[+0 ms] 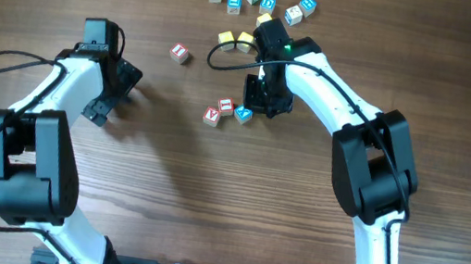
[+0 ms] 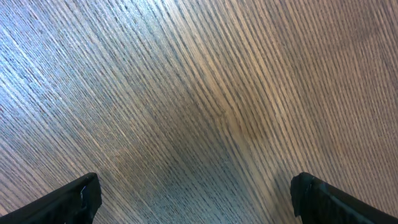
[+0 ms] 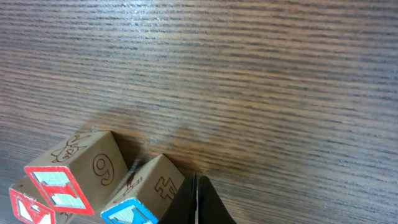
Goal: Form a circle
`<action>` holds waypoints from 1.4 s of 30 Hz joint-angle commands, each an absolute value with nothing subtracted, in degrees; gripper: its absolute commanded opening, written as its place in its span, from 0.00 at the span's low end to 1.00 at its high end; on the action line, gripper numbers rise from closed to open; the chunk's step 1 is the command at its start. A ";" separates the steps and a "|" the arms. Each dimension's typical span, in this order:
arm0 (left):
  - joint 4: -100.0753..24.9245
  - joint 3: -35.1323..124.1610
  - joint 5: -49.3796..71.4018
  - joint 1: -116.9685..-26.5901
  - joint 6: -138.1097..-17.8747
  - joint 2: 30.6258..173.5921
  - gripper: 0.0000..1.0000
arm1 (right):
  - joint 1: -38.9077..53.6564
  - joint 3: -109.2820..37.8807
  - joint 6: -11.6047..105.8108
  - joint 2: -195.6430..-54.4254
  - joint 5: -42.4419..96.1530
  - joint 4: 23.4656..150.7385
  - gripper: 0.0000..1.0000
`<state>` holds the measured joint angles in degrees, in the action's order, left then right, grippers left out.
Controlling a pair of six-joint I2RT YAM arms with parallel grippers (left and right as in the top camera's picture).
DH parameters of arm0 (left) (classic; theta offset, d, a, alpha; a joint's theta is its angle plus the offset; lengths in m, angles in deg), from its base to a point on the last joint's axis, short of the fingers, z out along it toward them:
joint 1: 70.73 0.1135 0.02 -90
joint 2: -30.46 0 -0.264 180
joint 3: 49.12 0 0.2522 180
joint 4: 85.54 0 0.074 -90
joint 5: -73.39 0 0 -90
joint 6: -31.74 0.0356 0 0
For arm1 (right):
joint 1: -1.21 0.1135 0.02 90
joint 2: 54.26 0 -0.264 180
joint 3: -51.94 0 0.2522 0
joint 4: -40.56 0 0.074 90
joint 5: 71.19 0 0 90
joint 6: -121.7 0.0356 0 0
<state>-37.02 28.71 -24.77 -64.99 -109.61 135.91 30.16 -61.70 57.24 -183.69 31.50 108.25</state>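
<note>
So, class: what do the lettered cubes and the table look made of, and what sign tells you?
Lettered cubes: probably bare pale wood, matt, with painted red and blue letter faces and dark printed drawings. Table: wood-grain surface with slight sheen; solid wood or laminate, unclear.

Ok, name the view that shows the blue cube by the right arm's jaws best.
Right wrist: the blue cube is close up, its blue top and carved side clear, beside the shut jaws. Overhead shows it whole but tiny, next to two red cubes. Left wrist shows only table.
</note>
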 commanded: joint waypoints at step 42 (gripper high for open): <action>-37.02 28.38 -25.69 -64.82 -109.72 136.57 1.00 | 30.29 -61.55 57.83 -183.45 33.90 109.63 0.04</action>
